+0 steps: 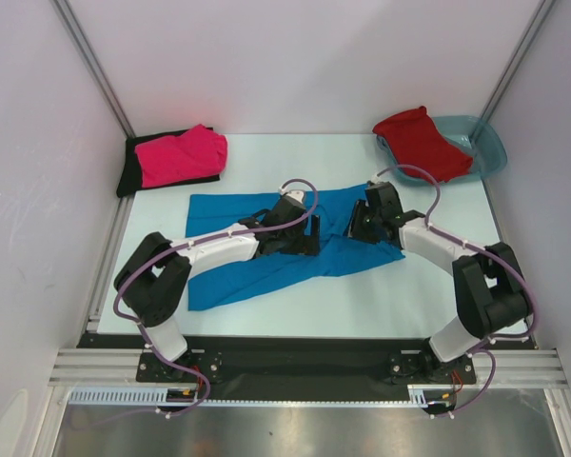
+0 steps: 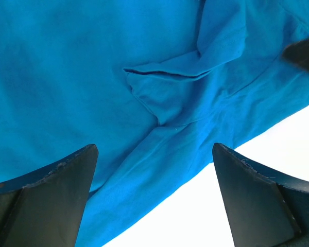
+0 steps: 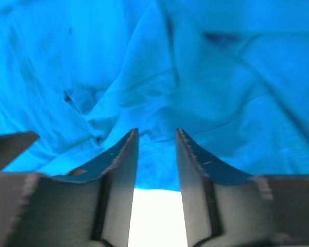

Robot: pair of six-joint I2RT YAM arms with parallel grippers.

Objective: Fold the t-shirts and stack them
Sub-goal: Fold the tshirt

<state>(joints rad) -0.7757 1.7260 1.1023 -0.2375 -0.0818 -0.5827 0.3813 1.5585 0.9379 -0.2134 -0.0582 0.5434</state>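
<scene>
The blue t-shirt [image 1: 226, 281] lies rumpled, its long axis left-to-right across the white surface [image 1: 419, 295], inside white walls [image 1: 314, 67]. The left fingers [image 2: 56, 190] are spread and released. The right fingers [image 3: 121, 164] are narrowly parted, grip unclear.

Count: four t-shirts, i.e. one red t-shirt [image 1: 421, 143] draped over the tub [image 1: 490, 143], one blue t-shirt [image 1: 247, 276], one hot pink t-shirt [image 1: 181, 155], one black t-shirt [image 1: 127, 173], these three left of the tub; one tub; two hands, left hand [image 1: 310, 238] and right hand [image 1: 359, 227]; one surface [image 1: 362, 297].

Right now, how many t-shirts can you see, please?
4: bright blue shirt spread mid-table; hot pink shirt atop black shirt, far left; red shirt on teal tub, far right.
</scene>
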